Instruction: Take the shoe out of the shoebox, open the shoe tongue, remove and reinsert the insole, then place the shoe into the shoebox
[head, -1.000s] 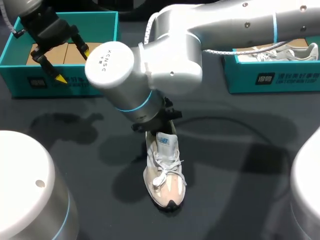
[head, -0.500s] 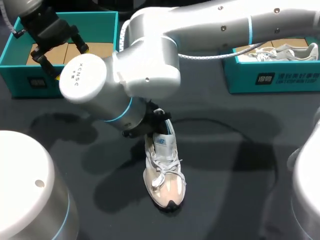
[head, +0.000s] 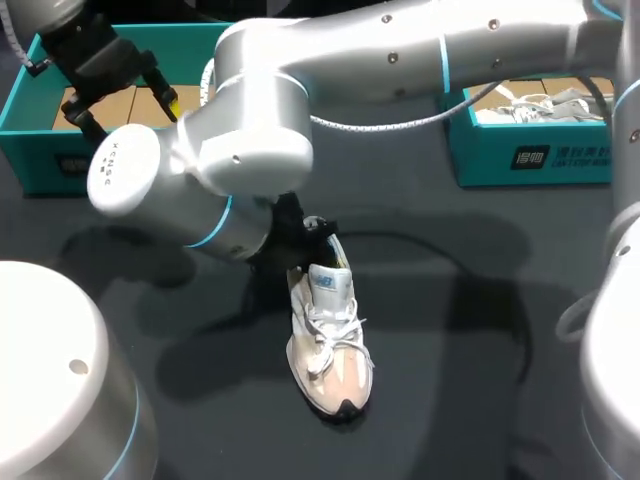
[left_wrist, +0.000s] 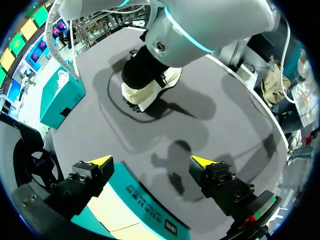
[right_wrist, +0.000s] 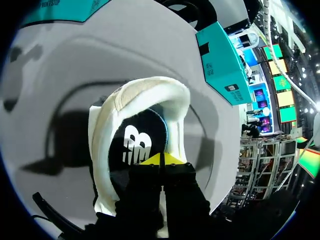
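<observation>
Shoe (head: 328, 345) on table (head: 480, 300), outside shoebox (head: 40, 160). Your right pincer (right_wrist: 161, 159), tips pressed together, in heel opening on insole (right_wrist: 137, 142): looks like removal step. Next: firm pinch, slow lift. Left pincer (left_wrist: 151, 160) wide above shoebox.

In the head view, the left shoebox (head: 40, 150), at the upper left of the frame, has a dark square sign with a white mark on its front wall. The right shoebox (head: 570, 160), at the upper right, shows the same sign beside a row of dark characters. The tongue (head: 331, 284) of the shoe (head: 330, 360) bears a blue logo. The round joint cap (head: 122, 172) carries small lettering too fine to make out. In the right wrist view, a white logo marks the dark insole (right_wrist: 137, 142).
</observation>
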